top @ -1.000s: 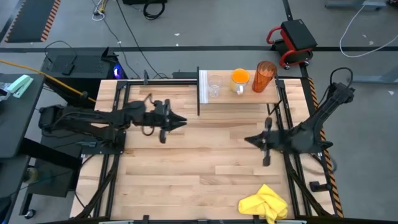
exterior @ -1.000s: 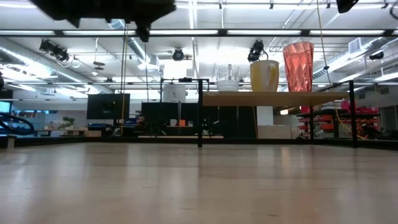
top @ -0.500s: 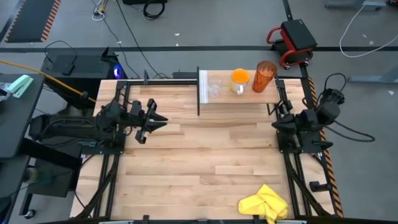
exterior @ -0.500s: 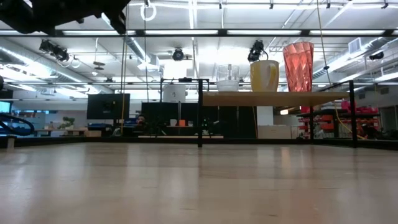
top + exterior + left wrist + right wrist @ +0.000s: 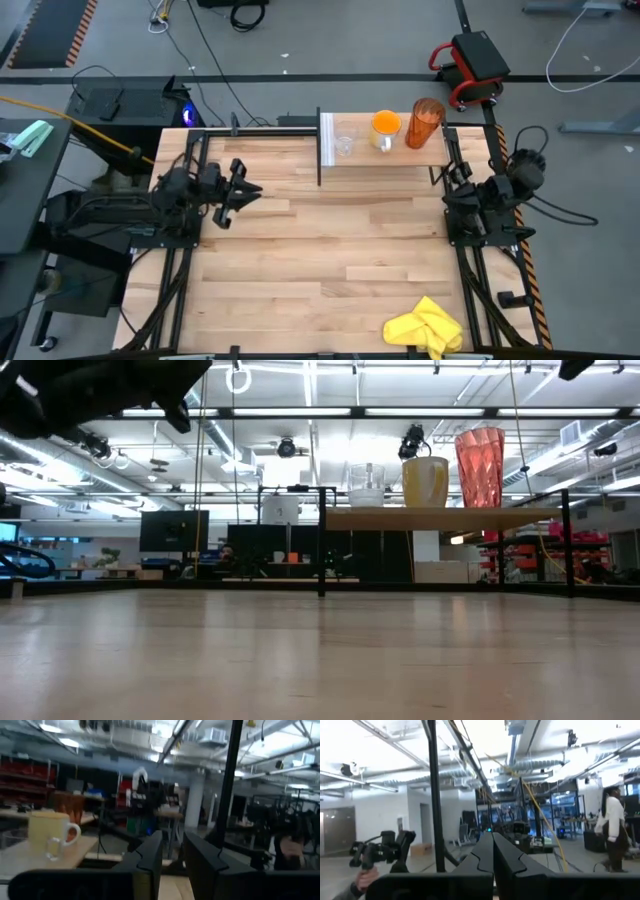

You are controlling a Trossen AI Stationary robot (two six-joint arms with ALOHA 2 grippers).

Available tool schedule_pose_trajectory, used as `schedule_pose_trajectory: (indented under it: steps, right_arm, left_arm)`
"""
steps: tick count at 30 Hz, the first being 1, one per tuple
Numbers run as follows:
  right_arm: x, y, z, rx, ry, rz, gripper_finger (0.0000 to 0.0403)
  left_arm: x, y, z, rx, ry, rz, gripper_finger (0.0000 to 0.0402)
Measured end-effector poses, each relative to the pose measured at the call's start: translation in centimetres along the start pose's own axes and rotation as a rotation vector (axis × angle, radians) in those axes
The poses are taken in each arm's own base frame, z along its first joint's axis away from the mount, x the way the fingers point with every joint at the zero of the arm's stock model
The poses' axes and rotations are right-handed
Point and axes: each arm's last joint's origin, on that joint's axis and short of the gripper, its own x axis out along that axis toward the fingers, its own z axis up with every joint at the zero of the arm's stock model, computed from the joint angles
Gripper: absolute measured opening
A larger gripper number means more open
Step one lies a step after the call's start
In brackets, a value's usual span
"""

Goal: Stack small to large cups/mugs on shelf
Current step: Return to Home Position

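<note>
Three cups stand in a row on the shelf (image 5: 400, 158) at the table's (image 5: 300, 250) far edge: glass (image 5: 344, 146) by the white panel (image 5: 326, 140), mug (image 5: 385, 126) in the middle, tumbler (image 5: 424, 122) at the other end, each just apart. I see the left gripper (image 5: 246, 189) at the left edge, fingers slightly parted, holding nothing. The right gripper (image 5: 452, 194) sits at the right edge, fingers pressed together, empty. The frame's black post (image 5: 319, 150) rises at the panel end, facing the left gripper. A cloth (image 5: 425, 325) lies near the near right corner. A person (image 5: 612, 830) stands beyond.
</note>
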Motion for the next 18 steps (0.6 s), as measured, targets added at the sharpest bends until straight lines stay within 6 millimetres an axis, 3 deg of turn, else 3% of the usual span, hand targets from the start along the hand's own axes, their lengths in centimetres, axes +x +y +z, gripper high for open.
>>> schedule_pose_trajectory:
  steps: [8, 18]
  right_arm:
    - [-0.2, 0.4, -2.7, -0.027, -0.032, -0.003, 0.0003]
    - [-0.6, 0.9, -5.8, -0.006, -0.058, 0.03, 0.0003]
  left_arm:
    - [-1.7, 0.9, -1.8, -0.03, -0.014, 0.054, 0.009]
    - [-2.3, 0.6, -2.6, -0.04, -0.004, 0.035, 0.0081]
